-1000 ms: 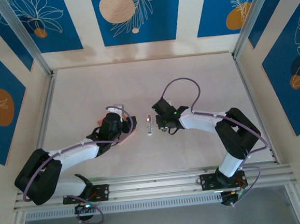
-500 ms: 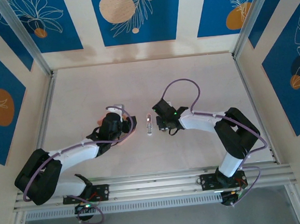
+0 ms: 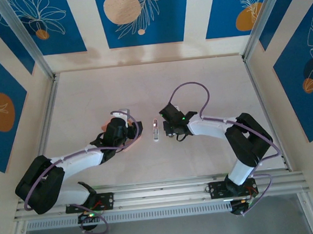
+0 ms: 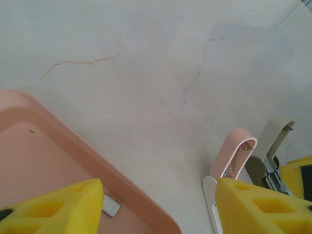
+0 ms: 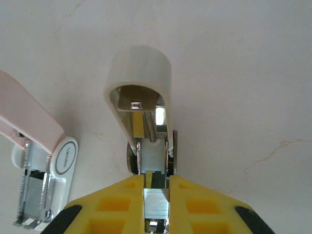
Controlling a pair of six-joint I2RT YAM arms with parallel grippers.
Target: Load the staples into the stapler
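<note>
The left fingers (image 4: 63,209) stand apart, holding nothing, over the shallow pink rectangular tray (image 4: 44,165), where a tiny grey metallic staple piece (image 4: 111,204) lies beside the rim. At the middle of the table (image 3: 89,95), the right fingers (image 5: 117,200) clamp the metal arm of the opened off-white plastic stapler (image 5: 139,73).

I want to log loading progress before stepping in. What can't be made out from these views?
Left wrist: the pink tray runs off the lower edge and under the fingers of the left gripper, so the staples cannot be counted.
Right wrist: the right gripper covers the stapler part it clamps; the lower edge cuts the metal channel.
Top external: staples too small to see; the left arm covers most of the tray.
</note>
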